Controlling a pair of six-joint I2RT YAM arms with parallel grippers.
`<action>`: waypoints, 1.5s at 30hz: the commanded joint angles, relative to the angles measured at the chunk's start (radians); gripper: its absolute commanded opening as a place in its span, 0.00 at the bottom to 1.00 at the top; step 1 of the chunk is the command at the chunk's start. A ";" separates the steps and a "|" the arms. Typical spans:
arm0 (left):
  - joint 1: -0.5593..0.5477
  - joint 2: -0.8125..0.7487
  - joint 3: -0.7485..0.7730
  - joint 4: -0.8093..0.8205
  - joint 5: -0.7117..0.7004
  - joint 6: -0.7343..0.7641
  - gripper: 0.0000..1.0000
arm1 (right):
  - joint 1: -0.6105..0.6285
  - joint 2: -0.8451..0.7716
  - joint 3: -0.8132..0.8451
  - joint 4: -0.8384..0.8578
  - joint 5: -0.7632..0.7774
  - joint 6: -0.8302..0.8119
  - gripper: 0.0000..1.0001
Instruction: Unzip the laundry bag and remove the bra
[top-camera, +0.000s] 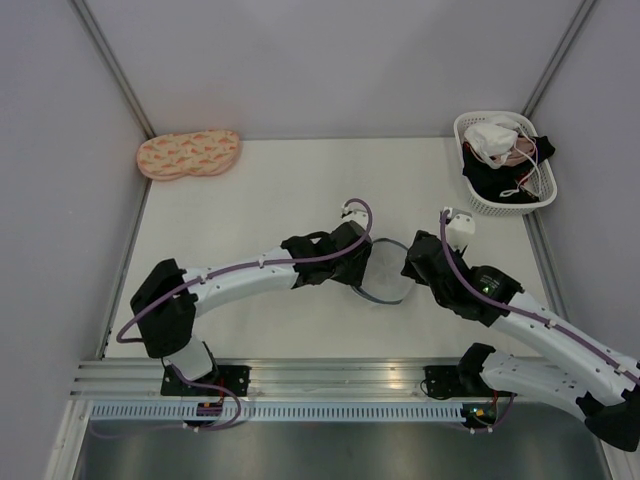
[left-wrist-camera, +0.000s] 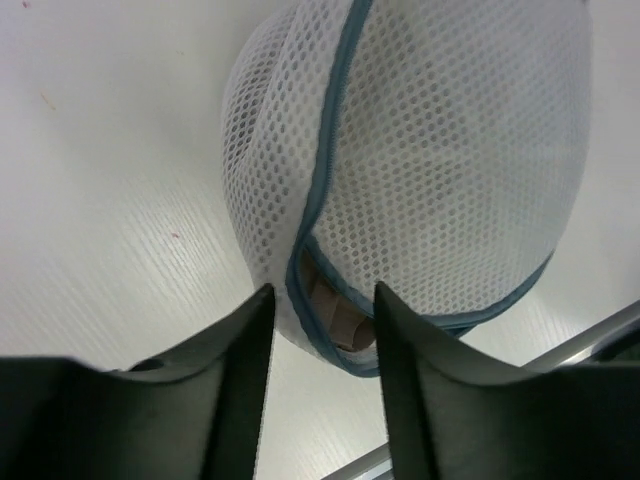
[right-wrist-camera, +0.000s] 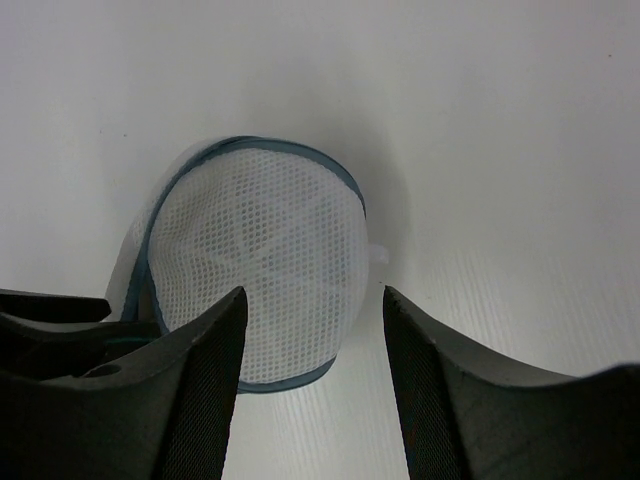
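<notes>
The laundry bag (top-camera: 388, 272), a small white mesh dome with blue-grey rims, lies on the table between my two grippers. In the left wrist view the bag (left-wrist-camera: 430, 150) fills the upper middle and right of the frame. Its zipper has a short gap at the near end, where taupe bra fabric (left-wrist-camera: 335, 315) shows inside. My left gripper (left-wrist-camera: 322, 290) is open, its jaws on either side of that gap and not closed on it. My right gripper (right-wrist-camera: 314, 292) is open at the bag's other side (right-wrist-camera: 260, 270), holding nothing. Most of the bra is hidden in the bag.
A white lattice basket (top-camera: 548, 180) at the back right holds a white garment with pink straps and dark clothes. A peach patterned pad (top-camera: 188, 153) lies at the back left. Metal rails run along the table's near edge (top-camera: 300, 375).
</notes>
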 joint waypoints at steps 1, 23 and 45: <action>-0.008 -0.093 -0.005 0.007 -0.035 -0.009 0.56 | -0.001 0.019 -0.002 0.053 -0.042 -0.032 0.62; -0.067 0.018 0.044 -0.120 -0.217 0.008 0.02 | -0.001 0.044 -0.013 0.110 -0.082 -0.072 0.52; 0.001 -0.335 -0.623 0.702 0.125 -0.244 0.02 | -0.001 0.251 -0.125 0.438 -0.558 -0.221 0.57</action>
